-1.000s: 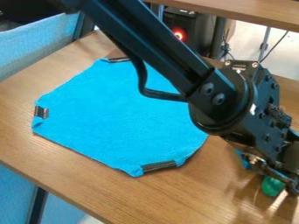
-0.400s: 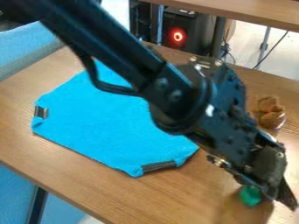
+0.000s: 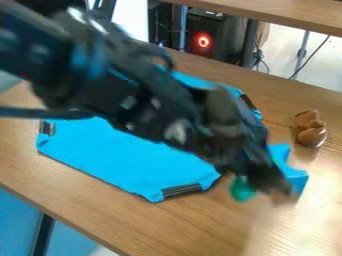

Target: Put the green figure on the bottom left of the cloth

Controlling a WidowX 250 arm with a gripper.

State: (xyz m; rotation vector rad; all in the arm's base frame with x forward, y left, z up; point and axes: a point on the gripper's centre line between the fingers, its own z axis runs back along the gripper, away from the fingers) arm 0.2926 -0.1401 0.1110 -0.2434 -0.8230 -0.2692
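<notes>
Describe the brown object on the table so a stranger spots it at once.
On the wooden table, find the large blue cloth. Look past its right side, near the picture's right edge, for a small brown object of two rounded lumps. Its brown colour separates it from the blue piece and green figure lower down.

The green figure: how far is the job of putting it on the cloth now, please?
Picking up looks done: the green figure is in the gripper. In hand is the carrying: the figure appears just to the right of the blue cloth's near corner, not on it. Left to do: bring it to the cloth's bottom left, set it down and let go.
</notes>
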